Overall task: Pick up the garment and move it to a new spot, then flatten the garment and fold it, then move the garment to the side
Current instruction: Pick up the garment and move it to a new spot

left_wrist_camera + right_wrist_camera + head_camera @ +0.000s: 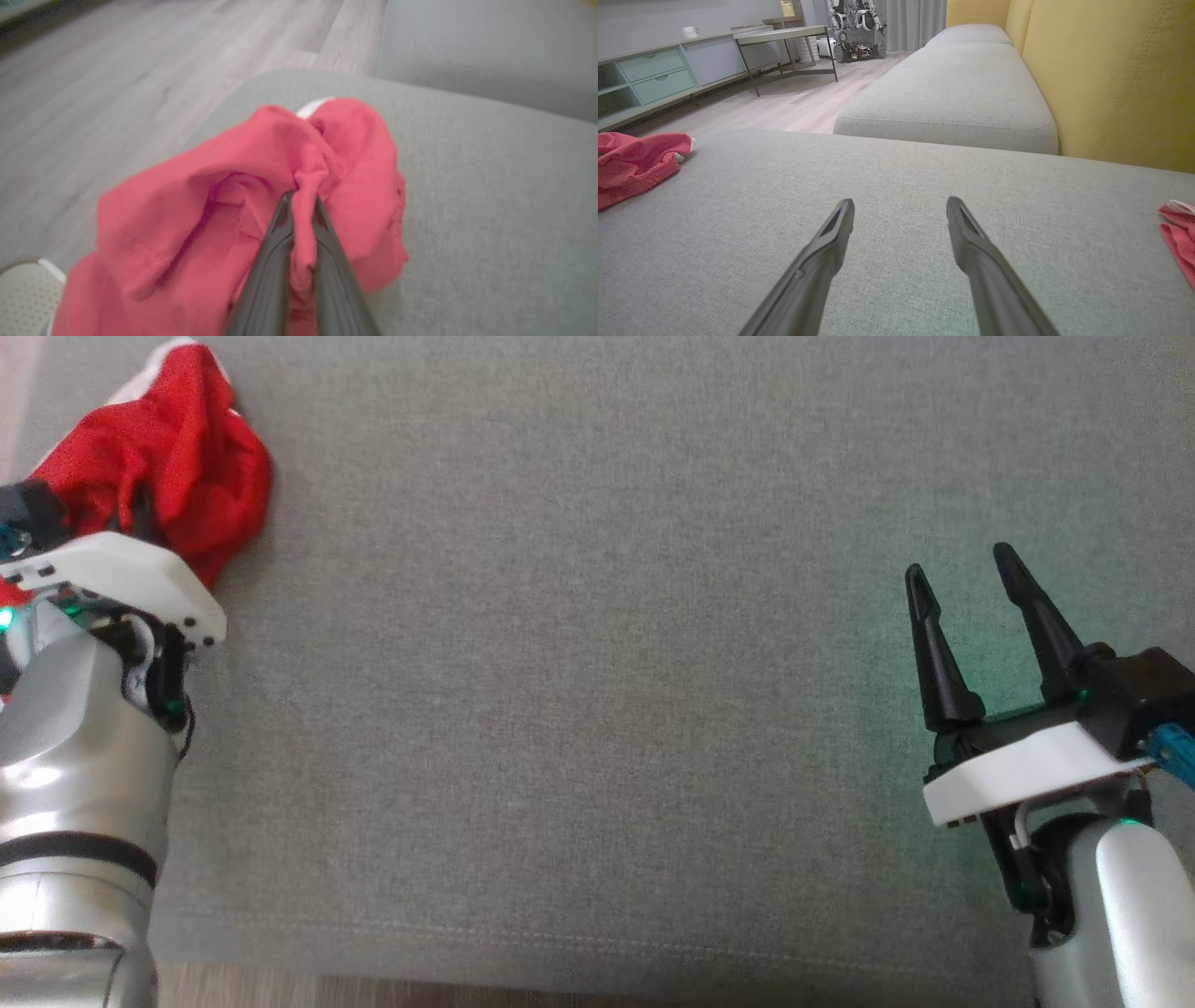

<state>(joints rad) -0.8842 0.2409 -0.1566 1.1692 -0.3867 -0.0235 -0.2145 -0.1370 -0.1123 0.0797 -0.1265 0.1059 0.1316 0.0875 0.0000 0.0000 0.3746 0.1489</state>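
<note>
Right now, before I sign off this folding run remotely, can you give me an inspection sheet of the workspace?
Surface: grey fabric sofa cushion, seam along its near edge.
Job's things: red garment with white trim, crumpled near the cushion's left edge.
Clutter: another red cloth at the right wrist view's right edge; cannot tell what it is.
Grippers: left pincer shut on a garment fold; right pincer open over the cushion.
Cables: short blue lead at the right wrist.
Surroundings: yellow backrest, wood floor, sideboard, wheeled machine far off.
</note>
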